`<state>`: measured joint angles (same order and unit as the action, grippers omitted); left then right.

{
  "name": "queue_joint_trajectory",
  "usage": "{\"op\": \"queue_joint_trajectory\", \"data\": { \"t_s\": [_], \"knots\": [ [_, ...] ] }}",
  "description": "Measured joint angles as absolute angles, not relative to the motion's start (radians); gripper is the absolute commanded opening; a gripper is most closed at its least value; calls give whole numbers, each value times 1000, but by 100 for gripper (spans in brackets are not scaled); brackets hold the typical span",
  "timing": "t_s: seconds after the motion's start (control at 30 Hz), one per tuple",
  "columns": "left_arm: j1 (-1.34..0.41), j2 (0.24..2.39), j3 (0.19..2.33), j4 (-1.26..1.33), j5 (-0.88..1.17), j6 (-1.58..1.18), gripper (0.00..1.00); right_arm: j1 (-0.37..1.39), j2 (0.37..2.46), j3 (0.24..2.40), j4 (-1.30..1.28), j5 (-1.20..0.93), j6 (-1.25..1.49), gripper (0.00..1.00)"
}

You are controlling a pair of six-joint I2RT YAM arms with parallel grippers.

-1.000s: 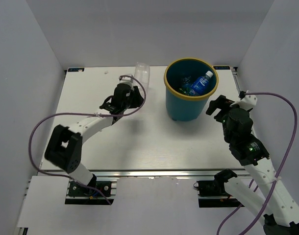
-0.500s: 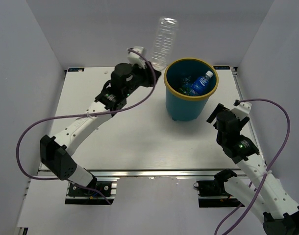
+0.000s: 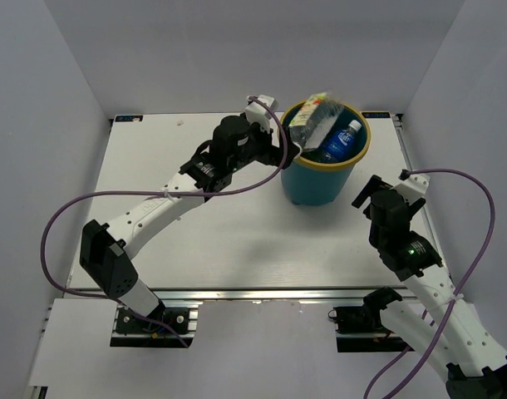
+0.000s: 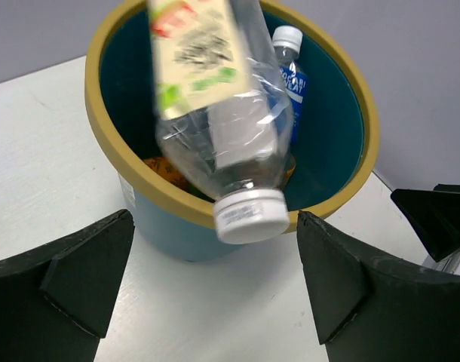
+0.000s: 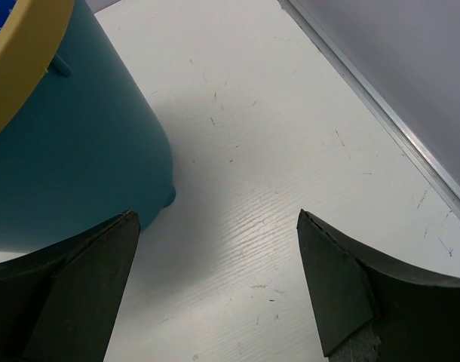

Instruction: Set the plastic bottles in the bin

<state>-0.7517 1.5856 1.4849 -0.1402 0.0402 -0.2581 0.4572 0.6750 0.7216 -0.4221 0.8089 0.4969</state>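
Left gripper hangs at the bin's left side, its fingers spread wide apart with nothing clamped between them. In the left wrist view the large clear bottle sits in the gap ahead of the fingers, and neither pad touches it. Its long axis tilts steeply. The white cap is the low end and points back toward the gripper, level with the yellow rim on that side. The base is the high end and runs out of the top of the view. Whether the cap touches the rim cannot be told. A label with green and red print wraps the upper half of the body. From above, the bottle is blurred and lies across the left and far part of the bin's mouth.

Inside the bin, the blue-labelled bottle leans against the wall away from the left gripper, with its cap up.

The bin stands near the far right corner of the desk. The right gripper is near the desk's right edge, just beside the bin's base. Its fingers are apart and empty.
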Motion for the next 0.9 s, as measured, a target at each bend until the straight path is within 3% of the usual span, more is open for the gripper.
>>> {"op": "queue_joint_trajectory", "data": {
  "t_s": [0.2,0.4,0.53,0.77,0.9],
  "knots": [
    [-752,1572,1549,-165,-19,-227,98,453,678,721,-400,802,488,89],
    [-748,1524,1576,-179,-224,-224,98,451,698,713,-391,807,490,89],
    [-683,1412,1385,-180,-328,-290,98,435,731,706,-399,815,508,89],
    [-340,1186,886,-233,-408,-519,98,324,766,679,-411,760,552,89],
    [-285,992,688,-287,-504,-651,98,264,791,625,-393,714,572,89]
  ]
}}
